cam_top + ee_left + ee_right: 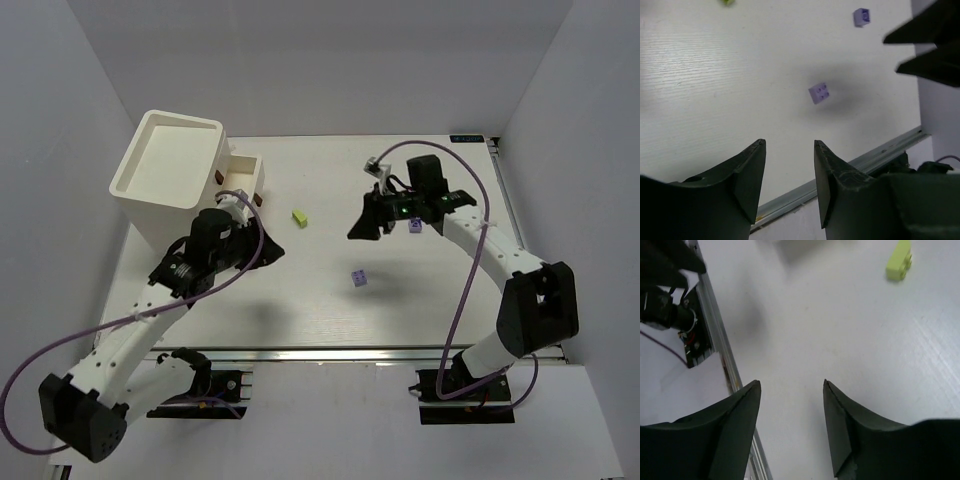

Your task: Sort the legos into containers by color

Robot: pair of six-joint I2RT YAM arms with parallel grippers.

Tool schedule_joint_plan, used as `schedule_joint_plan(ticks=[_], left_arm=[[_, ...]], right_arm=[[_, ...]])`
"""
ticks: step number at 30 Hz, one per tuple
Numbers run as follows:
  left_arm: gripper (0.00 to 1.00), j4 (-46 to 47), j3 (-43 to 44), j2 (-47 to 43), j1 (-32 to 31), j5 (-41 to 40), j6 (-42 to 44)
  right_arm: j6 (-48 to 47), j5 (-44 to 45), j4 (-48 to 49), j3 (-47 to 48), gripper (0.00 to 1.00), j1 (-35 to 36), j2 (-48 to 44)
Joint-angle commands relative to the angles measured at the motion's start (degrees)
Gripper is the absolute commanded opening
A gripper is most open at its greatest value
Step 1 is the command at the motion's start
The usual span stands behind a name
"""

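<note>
Left wrist view, lavender lego (pixel 819 93) well ahead of parted, empty left fingers (pixel 747 175), right fingers (pixel 840 425) likewise spread, empty

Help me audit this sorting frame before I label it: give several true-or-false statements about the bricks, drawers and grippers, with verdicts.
1. Two small lavender studded plastic bricks lie on the white table. True.
2. The left gripper holds a lavender brick. False: its jaws stand open and empty.
3. The small yellow-green plastic brick lies loose on the table. True.
4. The right gripper is shut on the yellow-green brick. False: it is open, and that brick lies apart from it.
5. Every drawer of the tall cream-white plastic box is pushed in. False: a shallow cream-white drawer sticks out.
</note>
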Motion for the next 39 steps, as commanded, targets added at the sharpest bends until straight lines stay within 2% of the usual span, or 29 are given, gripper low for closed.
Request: schedule_joint_plan(ticks=[1,5,10,15,22,26,29,33,39], left_arm=[[0.55,1.81,3.69,3.79,-1.14,-5.46,-2.83],[0.59,1.20,7.46,10.90,-2.54,-9.15,-3.97],[0.62,-1.44,15.72,23.54,-6.32,-17.67,-4.50],[0.66,-6.27,24.25,34.98,-10.01,-29.69,-6.61],[0.70,-6.27,34.44,48.08,-11.16,-38.77,-7.76],[0.72,-8.90,43.48,57.91,-11.16,-40.71,-6.44],[0.73,-10.67,48.50,62.06,-11.16,-41.42,-5.82],[0.75,-11.11,51.59,67.33,-11.16,-41.51,-5.47],[0.76,-10.93,53.17,70.07,-10.02,-41.42,-5.82]], right_arm=[[-1.33,-10.07,1.07,-5.73,0.60,-2.93,-5.71],[-0.53,-13.61,1.35,-8.03,0.59,-8.11,-8.61],[0.78,-17.30,-0.86,-8.02,0.53,-11.19,-10.81],[-0.44,-14.58,0.90,-13.03,0.50,-12.69,-16.16],[-1.94,-14.67,2.48,-17.17,0.49,-15.85,-20.04],[-2.38,-15.37,2.57,-17.78,0.50,-16.56,-20.31],[-3.17,-15.90,2.31,-18.05,0.50,-17.09,-20.48],[-3.70,-16.16,2.31,-18.48,0.52,-17.61,-21.27],[-3.96,-16.69,3.01,-19.01,0.52,-17.70,-21.89]])
